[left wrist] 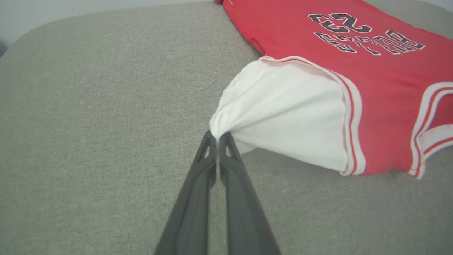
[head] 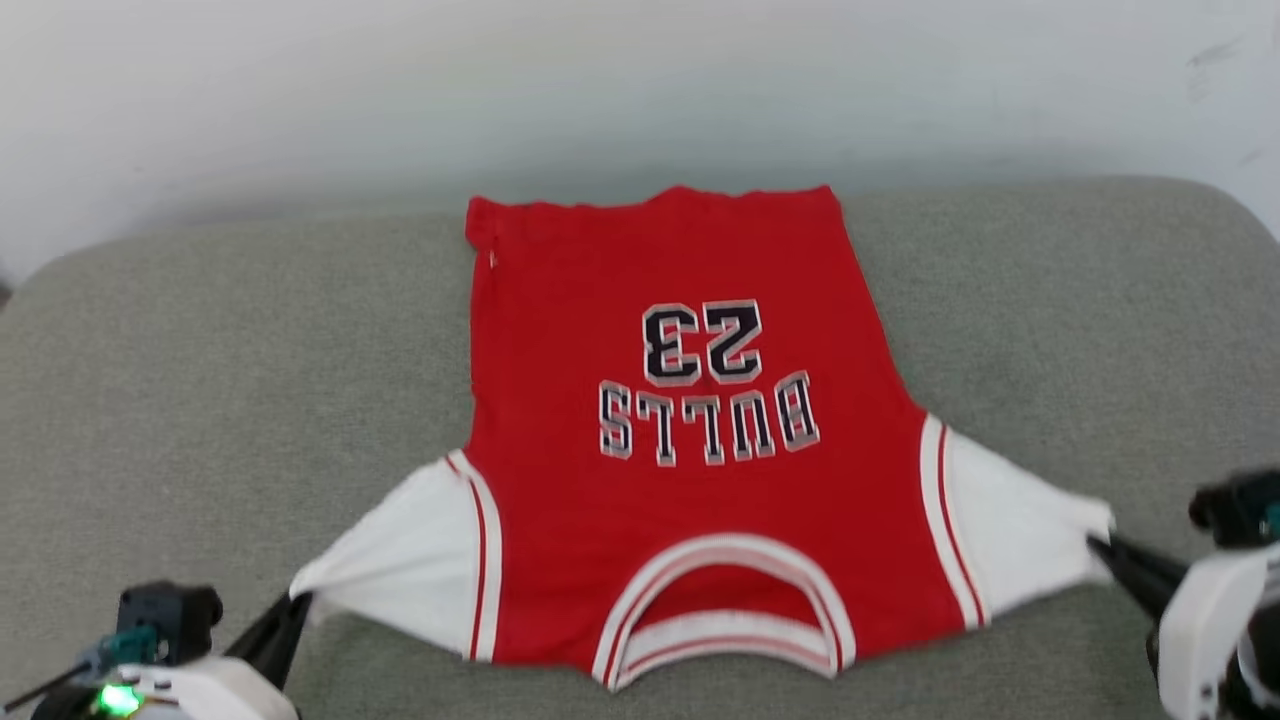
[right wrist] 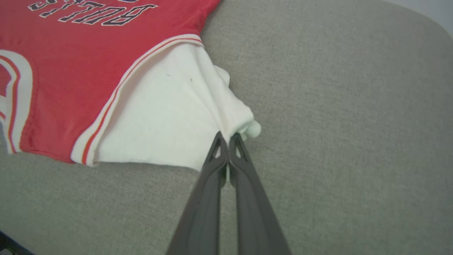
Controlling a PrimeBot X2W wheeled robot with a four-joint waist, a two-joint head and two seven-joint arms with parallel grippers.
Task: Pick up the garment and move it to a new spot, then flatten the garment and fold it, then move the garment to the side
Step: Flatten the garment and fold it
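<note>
The garment [head: 680,400] lies spread face up mid-cushion [head: 200,400], with its collar at the near edge. Its black, white-outlined print reads "BULLS" and "23", upside down in the head view. The left gripper [head: 295,605] is pinched closed on one white sleeve tip and the right gripper [head: 1100,545] on the other.

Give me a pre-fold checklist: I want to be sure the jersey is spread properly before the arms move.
1. Left gripper shut on white sleeve tip: ok.
2. Right gripper shut on the other sleeve tip: ok.
3. Body of the jersey flat on the grey cushion, lettering up: ok.
4. Sleeves lying flat: not ok, both bunched at the pinch.
5. Back layer smooth underneath: cannot tell.
</note>
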